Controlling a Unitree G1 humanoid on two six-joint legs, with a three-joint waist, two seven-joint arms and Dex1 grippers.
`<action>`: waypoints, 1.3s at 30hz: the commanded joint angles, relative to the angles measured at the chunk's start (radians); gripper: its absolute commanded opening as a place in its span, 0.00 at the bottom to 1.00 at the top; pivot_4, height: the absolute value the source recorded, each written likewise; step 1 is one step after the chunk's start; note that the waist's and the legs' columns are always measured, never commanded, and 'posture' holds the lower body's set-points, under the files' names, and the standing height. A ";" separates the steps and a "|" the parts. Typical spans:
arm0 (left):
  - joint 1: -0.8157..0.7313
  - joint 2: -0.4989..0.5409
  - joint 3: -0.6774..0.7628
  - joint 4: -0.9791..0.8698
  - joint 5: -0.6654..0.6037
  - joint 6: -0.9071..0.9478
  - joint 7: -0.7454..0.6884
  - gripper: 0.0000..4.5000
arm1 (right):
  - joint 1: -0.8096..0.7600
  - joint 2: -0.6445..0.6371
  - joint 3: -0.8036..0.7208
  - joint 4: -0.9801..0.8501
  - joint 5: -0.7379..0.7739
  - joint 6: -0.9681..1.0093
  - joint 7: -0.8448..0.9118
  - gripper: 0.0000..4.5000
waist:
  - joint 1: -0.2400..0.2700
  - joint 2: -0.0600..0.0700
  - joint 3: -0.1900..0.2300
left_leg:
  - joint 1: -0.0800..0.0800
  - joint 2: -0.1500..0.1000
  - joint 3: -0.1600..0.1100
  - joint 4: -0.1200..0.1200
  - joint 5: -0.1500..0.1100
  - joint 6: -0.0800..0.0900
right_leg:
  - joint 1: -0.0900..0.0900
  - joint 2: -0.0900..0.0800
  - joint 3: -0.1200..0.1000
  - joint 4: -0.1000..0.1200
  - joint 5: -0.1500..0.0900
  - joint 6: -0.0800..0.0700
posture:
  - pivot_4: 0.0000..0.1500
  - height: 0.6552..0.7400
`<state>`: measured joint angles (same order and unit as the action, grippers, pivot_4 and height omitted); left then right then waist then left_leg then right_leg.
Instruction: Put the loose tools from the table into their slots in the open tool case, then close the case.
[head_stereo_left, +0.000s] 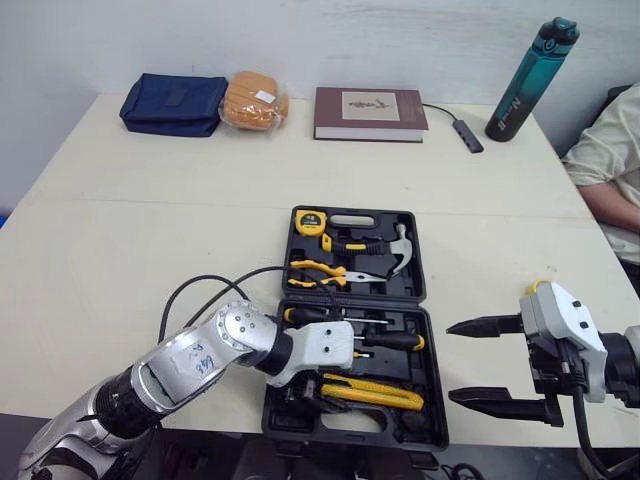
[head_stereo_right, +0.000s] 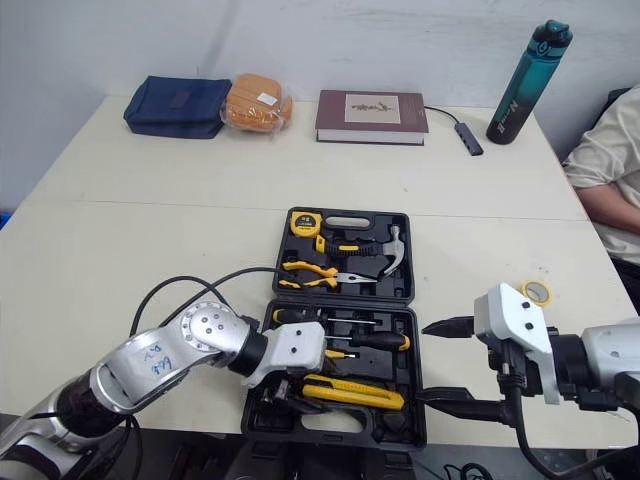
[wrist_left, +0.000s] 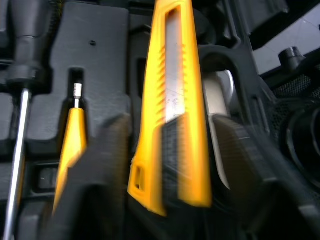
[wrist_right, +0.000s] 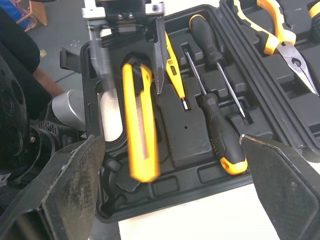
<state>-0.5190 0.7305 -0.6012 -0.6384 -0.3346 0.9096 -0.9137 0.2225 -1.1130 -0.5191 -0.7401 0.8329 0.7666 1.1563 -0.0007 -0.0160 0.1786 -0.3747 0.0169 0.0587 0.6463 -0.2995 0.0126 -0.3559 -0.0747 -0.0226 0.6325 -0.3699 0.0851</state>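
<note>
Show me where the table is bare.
Widest bare patch: table between the pouch and book at the back and the tool case. Left of the case is bare too, bar a black cable. Crowded: right of the case, where the right gripper hovers, and the case's front half, under the left gripper.

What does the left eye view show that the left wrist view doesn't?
Left eye view adds the table, bottle, book, hammer, pliers and the open right gripper. Left wrist view adds the grey blade strip and the metal tip of a yellow screwdriver. Both share the yellow knife in the tool case, with the left gripper at it.
</note>
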 joint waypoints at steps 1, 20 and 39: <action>0.010 0.069 0.056 -0.035 0.002 -0.051 -0.050 0.92 | 0.000 -0.014 -0.023 -0.001 0.004 0.001 0.010 1.00 | -0.001 0.000 0.000 | 0.000 0.000 0.000 0.000 0.000 0.000 | 0.000 0.000 0.000 0.000 0.000 0.000 | 1.00 1.00; 0.069 -0.120 0.032 0.156 0.055 -0.296 -0.093 0.01 | 0.016 -0.002 -0.027 -0.020 0.001 0.002 0.001 1.00 | 0.000 0.000 0.000 | 0.001 0.000 0.000 0.001 -0.001 0.001 | 0.001 0.000 0.001 0.001 0.000 0.001 | 1.00 1.00; 0.082 0.017 -0.060 0.191 0.235 -0.404 -0.193 0.01 | 0.006 -0.002 -0.025 -0.019 0.021 0.008 -0.024 1.00 | 0.000 0.003 -0.003 | 0.005 0.000 -0.001 -0.001 -0.001 0.002 | 0.006 0.000 0.002 -0.003 0.000 0.001 | 1.00 1.00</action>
<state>-0.4678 0.7451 -0.6016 -0.4929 -0.1472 0.4675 -1.0925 0.2401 -1.1130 -0.5191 -0.7419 0.8346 0.7738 1.1351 -0.0008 -0.0135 0.1751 -0.3691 0.0168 0.0571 0.6459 -0.3011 0.0148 -0.3490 -0.0743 -0.0213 0.6293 -0.3695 0.0857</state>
